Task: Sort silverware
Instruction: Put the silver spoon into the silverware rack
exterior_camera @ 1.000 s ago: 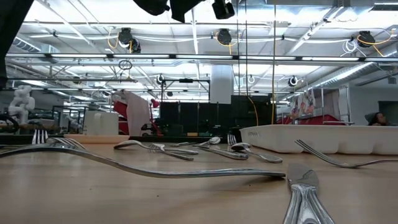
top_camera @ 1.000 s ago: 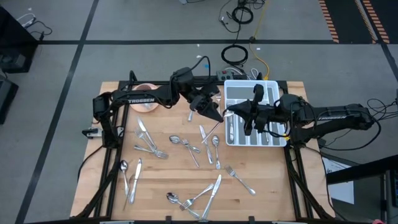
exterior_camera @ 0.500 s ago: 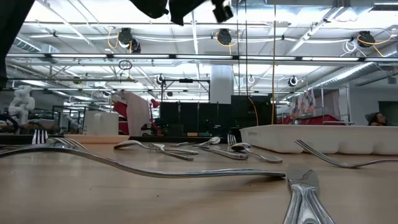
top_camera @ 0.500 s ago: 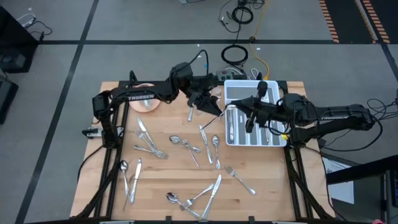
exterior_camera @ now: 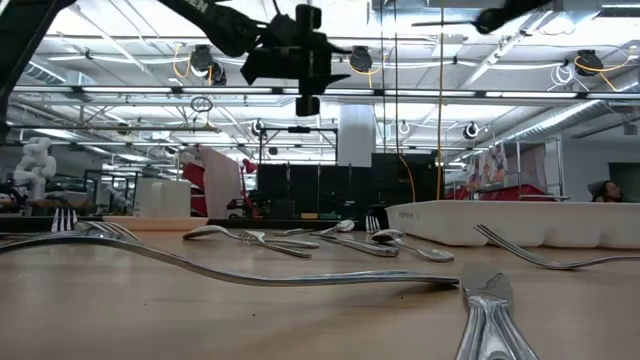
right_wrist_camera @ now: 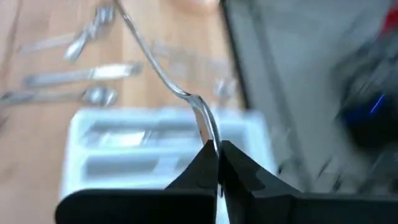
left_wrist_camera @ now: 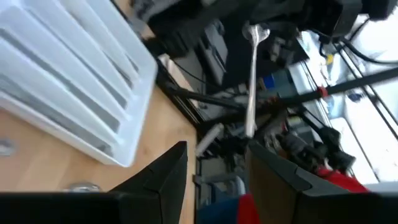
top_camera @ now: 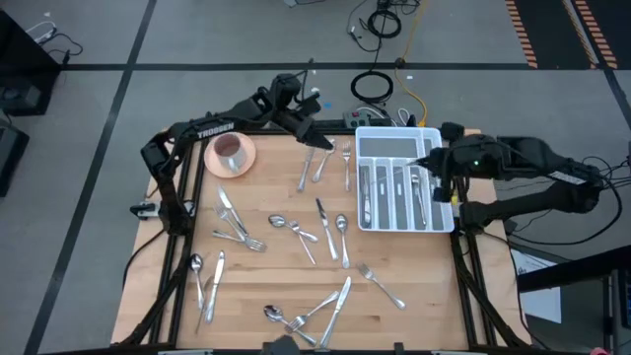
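My right gripper [right_wrist_camera: 217, 163] is shut on a silver fork [right_wrist_camera: 163, 73] and hangs high above the right side of the white tray [top_camera: 367, 219]. In the low view the fork [exterior_camera: 445, 21] runs level near the top. Several other pieces lie in the tray's compartments [top_camera: 394, 192]. My left gripper [left_wrist_camera: 214, 149] stands open with nothing between its fingers. It is in the air over the table's far edge [top_camera: 319, 142], next to the pink saucer with cup [top_camera: 230, 153]. Much more silverware [top_camera: 296, 232] lies flat and scattered over the wooden table. My right gripper pinches the fork's broad end [right_wrist_camera: 208, 134] between its two fingertips. The fingers slant down from the table's right side. The slim handle [right_wrist_camera: 134, 28] reaches out past the fingertips toward the table's left, and the fork hangs clear above the tray.
Loose pieces lie near the far edge [top_camera: 322, 163], at the middle [top_camera: 340, 232], at the left [top_camera: 229, 222] and along the near edge [top_camera: 315, 311]. Cables and a power strip [top_camera: 380, 113] sit just behind the tray. In the low view a fork [exterior_camera: 250, 272] lies close in front.
Both grippers met at one fork above the table's middle, beside the tray. My left gripper has let go and swung away toward the far edge. My right gripper has drawn back toward the right edge and sunk lower, turning at the wrist, with the fork in its fingers.
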You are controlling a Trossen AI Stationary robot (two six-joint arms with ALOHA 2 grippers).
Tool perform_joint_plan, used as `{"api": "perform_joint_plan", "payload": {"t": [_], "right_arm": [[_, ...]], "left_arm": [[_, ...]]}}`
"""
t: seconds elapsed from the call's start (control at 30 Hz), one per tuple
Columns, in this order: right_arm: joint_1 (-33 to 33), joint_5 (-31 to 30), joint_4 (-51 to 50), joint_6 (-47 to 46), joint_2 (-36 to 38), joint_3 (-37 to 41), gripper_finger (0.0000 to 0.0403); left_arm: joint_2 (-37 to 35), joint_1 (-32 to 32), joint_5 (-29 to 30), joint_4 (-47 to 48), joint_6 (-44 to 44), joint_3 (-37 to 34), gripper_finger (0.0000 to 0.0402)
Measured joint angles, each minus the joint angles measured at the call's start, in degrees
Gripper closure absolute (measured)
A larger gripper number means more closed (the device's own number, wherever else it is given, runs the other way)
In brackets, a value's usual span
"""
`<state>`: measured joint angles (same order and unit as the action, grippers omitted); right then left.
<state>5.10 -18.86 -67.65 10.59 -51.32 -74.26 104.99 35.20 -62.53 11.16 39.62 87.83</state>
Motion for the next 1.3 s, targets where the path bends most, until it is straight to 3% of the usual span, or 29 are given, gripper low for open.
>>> {"api": "perform_joint_plan", "payload": {"t": [0.23, 0.37, 0.47, 0.87, 1.07, 1.3], "right_arm": [[7.22, 9.45, -22.78, -13.94, -6.49, -3.74, 0.0403], [9.62, 13.16, -21.58, -13.13, -10.00, -1.71, 0.0403], [11.21, 12.11, -22.20, -13.55, -14.37, -0.72, 0.0403], [19.54, 14.48, -22.45, -1.16, -28.28, 7.42, 0.0403], [24.81, 14.54, -22.35, 12.16, -28.70, 7.41, 0.0403], [31.99, 10.97, -22.35, 20.80, -27.24, 3.14, 0.0403]], "left_arm": [[0.00, 1.24, 0.62, 0.06, -0.09, 0.00, 0.0238], [0.00, 1.07, 0.62, 0.16, -1.22, 0.00, 0.0238], [0.00, 0.89, 0.62, 1.00, -2.56, 0.00, 0.0238], [0.00, 0.68, 0.53, 5.44, -7.69, -0.04, 0.0238], [0.00, 0.68, 0.51, 5.90, -8.91, -0.04, 0.0238], [0.00, 0.68, 0.43, 5.90, -9.07, -0.04, 0.0238]]}}
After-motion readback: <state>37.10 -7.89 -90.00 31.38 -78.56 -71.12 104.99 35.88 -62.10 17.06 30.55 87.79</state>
